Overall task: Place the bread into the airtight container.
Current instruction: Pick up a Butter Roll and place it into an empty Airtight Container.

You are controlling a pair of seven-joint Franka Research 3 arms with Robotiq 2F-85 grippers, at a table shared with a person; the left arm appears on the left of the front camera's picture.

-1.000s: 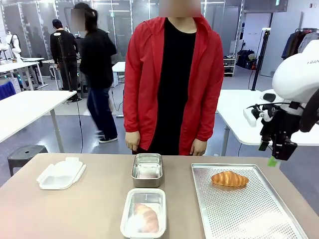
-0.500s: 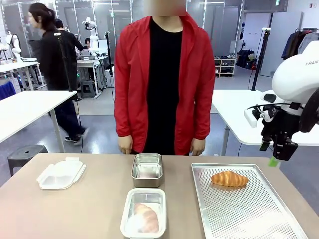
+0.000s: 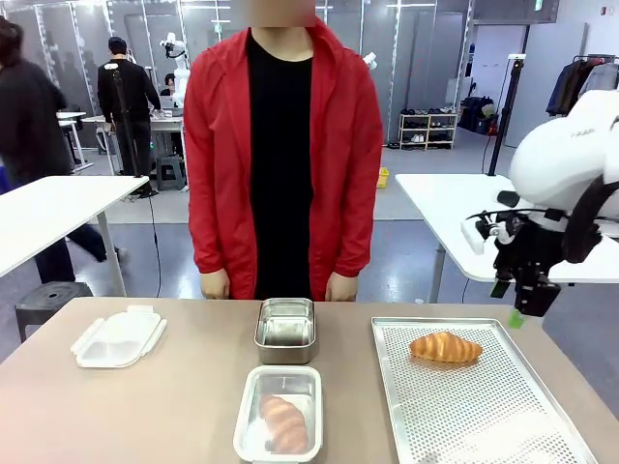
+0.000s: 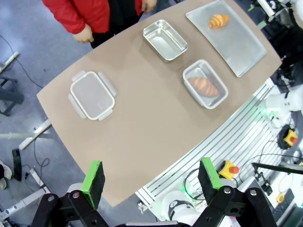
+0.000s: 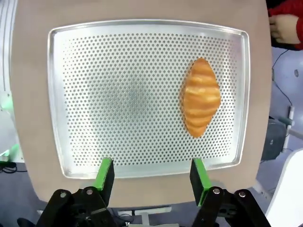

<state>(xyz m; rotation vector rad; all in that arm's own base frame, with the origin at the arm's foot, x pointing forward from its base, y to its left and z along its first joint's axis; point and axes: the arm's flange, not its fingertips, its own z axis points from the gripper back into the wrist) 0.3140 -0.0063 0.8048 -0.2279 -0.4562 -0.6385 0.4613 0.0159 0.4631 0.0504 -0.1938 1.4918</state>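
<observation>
Picking up the croissant (image 5: 201,97) cleanly, we judge, calls for bringing the right gripper (image 5: 151,166) down over its middle, jaws across its narrow width, and squeezing lightly. It lies near the far edge of the tray (image 3: 484,411) at the right side of the counter (image 3: 164,406); the container (image 3: 279,371) by the near edge already holds another. Jaws of the right gripper and the left gripper (image 4: 150,168) stand wide apart, empty, touching nothing.

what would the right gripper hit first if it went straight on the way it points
Likely the bare tray, beside the croissant, not on it; depth is unclear, maybe near its edge.
</observation>
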